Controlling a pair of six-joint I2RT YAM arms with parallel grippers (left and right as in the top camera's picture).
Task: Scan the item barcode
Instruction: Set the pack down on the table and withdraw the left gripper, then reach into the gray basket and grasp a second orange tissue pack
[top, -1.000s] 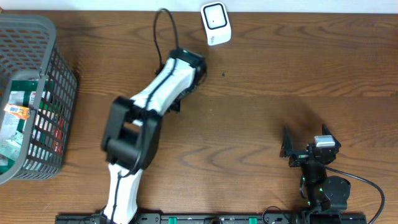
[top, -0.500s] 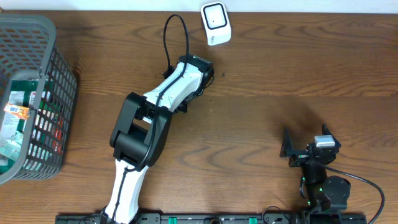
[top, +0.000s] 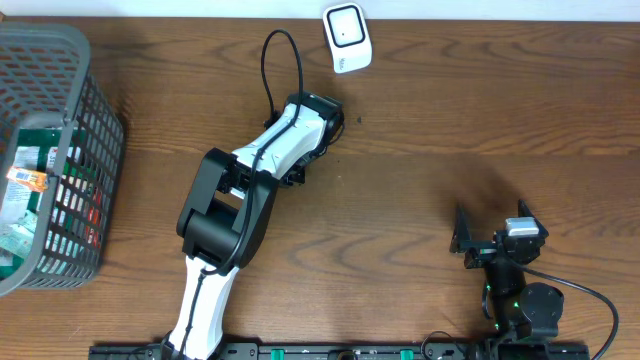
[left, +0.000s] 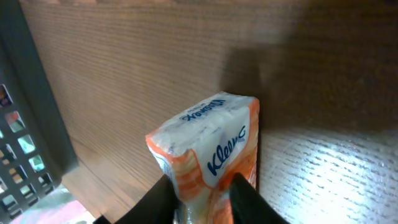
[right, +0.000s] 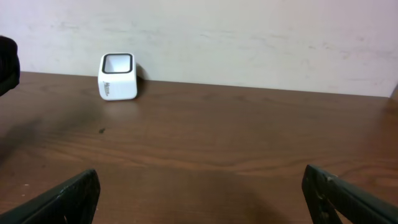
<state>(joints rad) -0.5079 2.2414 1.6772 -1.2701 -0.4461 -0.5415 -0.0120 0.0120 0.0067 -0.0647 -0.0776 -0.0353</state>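
Table (top: 450, 130), seen from overhead, carries a white scanner (top: 346, 38) at its far edge and a grey basket (top: 60, 50) of goods well apart on the left. The left arm (top: 265, 160) reaches toward the scanner, its wrist well short of it and hiding the item.

Left wrist view: the tissue pack (left: 208, 140) lies between the fingers of the left pincer (left: 202, 193), which flank its near end. Whether they clamp it I cannot tell. The pack's long axis runs away from the pincer, its far end toward the upper right and its lettered side facing the camera. No barcode shows. A good scan probably means turning the coded face squarely to the scanner's window and holding steady.

Right wrist view: the right pincer (right: 200, 177) gapes wide and empty, with the scanner far off.
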